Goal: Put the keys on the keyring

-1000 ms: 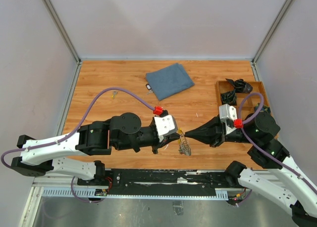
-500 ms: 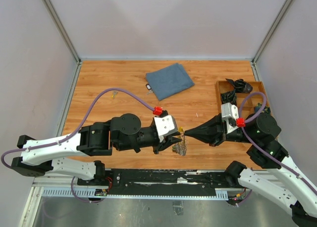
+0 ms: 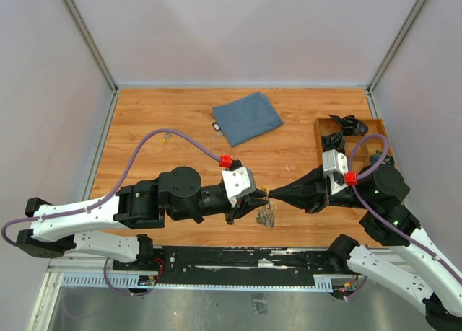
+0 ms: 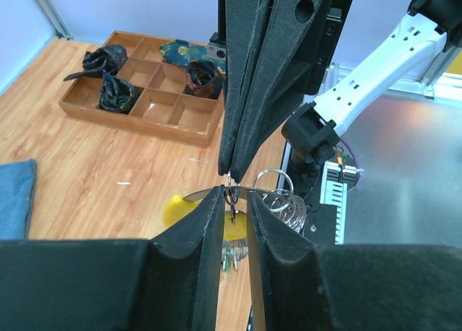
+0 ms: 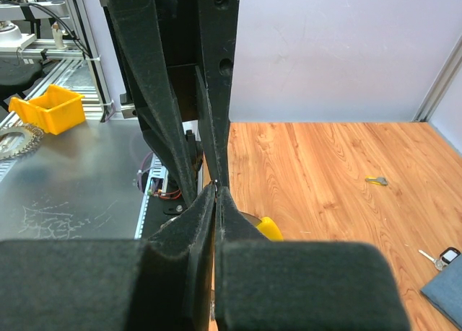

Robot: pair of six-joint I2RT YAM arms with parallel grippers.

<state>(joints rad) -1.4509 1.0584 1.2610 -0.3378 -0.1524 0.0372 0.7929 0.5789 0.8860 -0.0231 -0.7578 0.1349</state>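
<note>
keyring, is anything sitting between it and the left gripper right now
Nothing visible. The left gripper has its fingers slightly apart at the tips of the shut right gripper, which seems to pinch the keyring; its coil hangs just beside them, the keys bunched close by.

Bright, even light is thrown from overhead, and only faint, soft shadows are left beneath the arms on the wooden table [image 3: 144,122]. A pale glare is spread over the metal plate [image 4: 404,201] in the left wrist view. The fingers [image 4: 198,237] of the left gripper [image 4: 234,201] are rendered as soft, near-featureless black (too close for focus), as are the fingers [image 5: 180,230] of the right gripper [image 5: 216,192]. The far wall [image 5: 346,50] is slightly washed out. The frame posts [image 3: 86,35] are splayed outward in the top view.
</note>
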